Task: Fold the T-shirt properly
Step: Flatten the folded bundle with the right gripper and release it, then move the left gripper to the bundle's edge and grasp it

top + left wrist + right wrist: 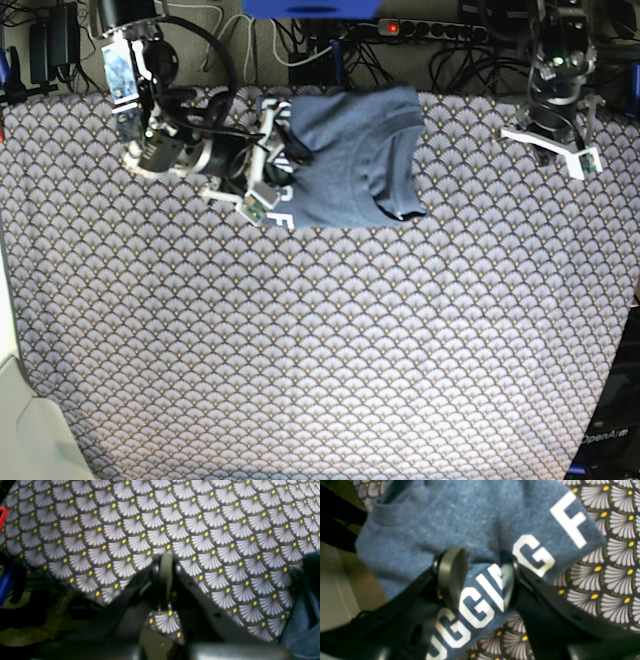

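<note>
T-shirt [350,155] lies as a compact slate-blue bundle at the far edge of the tablecloth [320,330], a little toward the far-left corner as you see it in the base view. Note its long axis: it runs roughly along that far edge, with the collar and a sleeve end pointing to the base view's right.

Right gripper [477,580] is the near one. You find it at the bundle's left end, jaws standing part open above the cloth that carries the white block lettering [470,605]. The pads [451,575] are above that cloth, so treat it as not gripped.

Left gripper [163,567] is well apart from the shirt, near the far-right corner. Its jaws are closed, with nothing of the shirt between them; only a dark blue edge shows at the right of its wrist view.

Judgement: any coming move on the lettered end belongs to the right arm, working across the bundle's long axis. The left arm would have to travel along the far edge first.
</note>
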